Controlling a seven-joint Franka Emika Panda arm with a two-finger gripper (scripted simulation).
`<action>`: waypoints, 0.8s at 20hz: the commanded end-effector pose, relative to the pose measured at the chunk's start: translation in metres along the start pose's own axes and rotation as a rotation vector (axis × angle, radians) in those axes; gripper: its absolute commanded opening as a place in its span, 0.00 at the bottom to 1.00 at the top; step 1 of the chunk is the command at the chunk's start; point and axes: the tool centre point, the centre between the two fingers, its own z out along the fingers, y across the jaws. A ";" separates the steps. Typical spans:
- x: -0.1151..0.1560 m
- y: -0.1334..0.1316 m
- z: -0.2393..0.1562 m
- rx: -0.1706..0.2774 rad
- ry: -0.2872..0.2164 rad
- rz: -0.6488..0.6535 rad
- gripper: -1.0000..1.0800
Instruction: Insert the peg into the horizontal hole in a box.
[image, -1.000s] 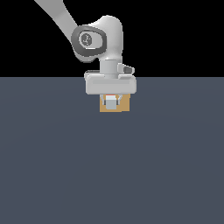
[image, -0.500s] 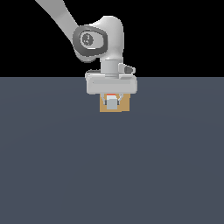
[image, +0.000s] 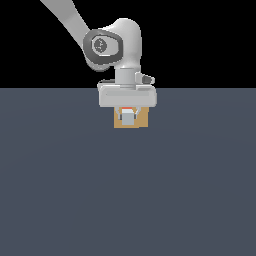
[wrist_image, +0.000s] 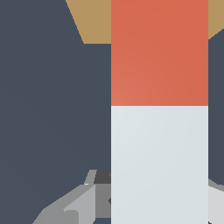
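Arm comes down from the upper left of the exterior view, wrist hanging over the far middle of the dark grey-blue floor (image: 128, 200). The gripper (image: 128, 118) points down w/ its wide white body right above the box (image: 142, 120), hiding the top of it. The box is tan, sits on the floor approx. centre of the exterior view, only its lower face and side edges showing. The peg (image: 128, 117) is in front of the box face, end-on to that camera: a small grey-white square w/ a thin red-orange strip just above it. Jaws are closed on the peg, one dark finger each side of it, no gap I can see. In the wrist view the peg (wrist_image: 159, 131) is huge, a straight bar, white-grey nearer the gripper (wrist_image: 159, 201) and red-orange at the far end, that red end reaching over the tan box (wrist_image: 94, 19). The hole itself is hidden behind the peg in both views, so can't tell whether the tip is inside it or just at the face.
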 end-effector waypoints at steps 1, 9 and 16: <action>0.006 0.000 -0.001 -0.003 0.001 -0.001 0.00; 0.060 0.000 -0.003 -0.005 0.002 -0.001 0.00; 0.092 0.001 -0.003 -0.006 0.002 -0.001 0.00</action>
